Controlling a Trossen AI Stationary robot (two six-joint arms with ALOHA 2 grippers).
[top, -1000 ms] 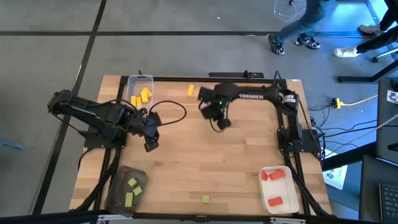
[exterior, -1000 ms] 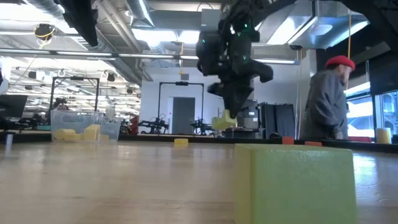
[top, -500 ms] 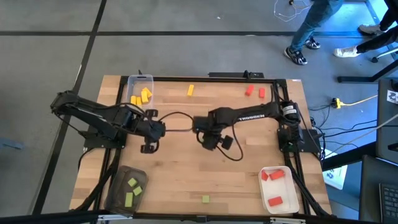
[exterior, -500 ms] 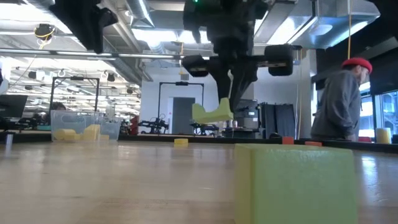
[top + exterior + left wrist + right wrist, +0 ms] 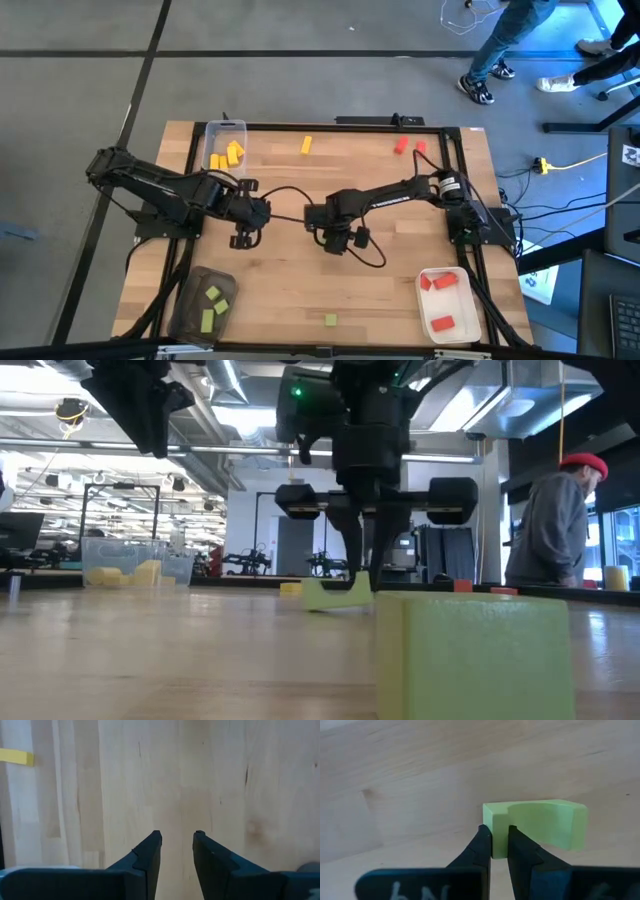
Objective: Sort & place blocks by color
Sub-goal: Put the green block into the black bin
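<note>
We see a wooden tabletop (image 5: 300, 290) with both dark arms reaching toward its middle. The left arm stretches in from the left side, and its gripper (image 5: 240, 238) hangs over bare wood with its fingers (image 5: 150, 851) parted and nothing between them. The right arm comes across from the right side, and its gripper (image 5: 338, 240) sits low over the centre of the tabletop, clenched on a light green block (image 5: 540, 827) that it pinches at one end; in the low view that block (image 5: 338, 596) is right at the wood surface, though we cannot tell whether it touches.

Three trays stand near the corners. A clear tray (image 5: 224, 131) at the far left holds several yellow blocks (image 5: 228, 155). A dark tray (image 5: 190, 300) at the near left holds three green blocks (image 5: 213, 305). A white tray (image 5: 450, 325) at the near right holds three red blocks (image 5: 440, 300).

Loose pieces lie on the open wood: a single yellow block (image 5: 306, 145) near the far edge, two red blocks (image 5: 408, 146) close together toward the far right, and one green block (image 5: 330, 320) at the near edge, which fills the foreground of the low view.

Beyond the table, a person in a red cap (image 5: 548, 520) stands at the right of the low view
</note>
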